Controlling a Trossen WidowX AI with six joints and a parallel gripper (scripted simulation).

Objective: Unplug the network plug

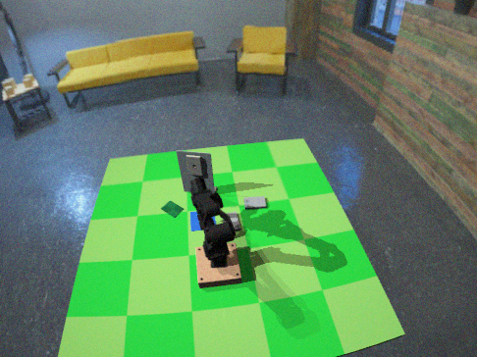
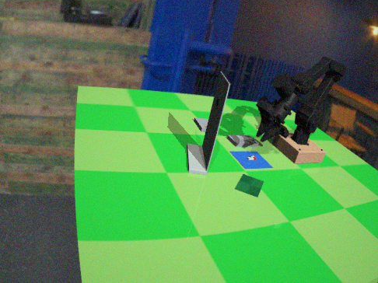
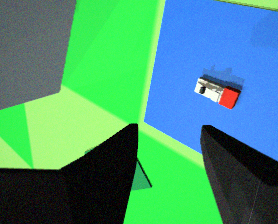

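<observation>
You're looking down from high behind the arm, facing the far sofa (image 1: pixel 129 62). The exterior view is sitting low across the table, facing back. The wrist camera is hovering close; all are sharing the blue square (image 3: pixel 215 55).

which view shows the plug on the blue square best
The wrist view: the plug fills a fair part of it, white body and red end plain, lying on the blue square. The exterior view shows only a tiny white-red speck; in the top view the arm hides it.
</observation>
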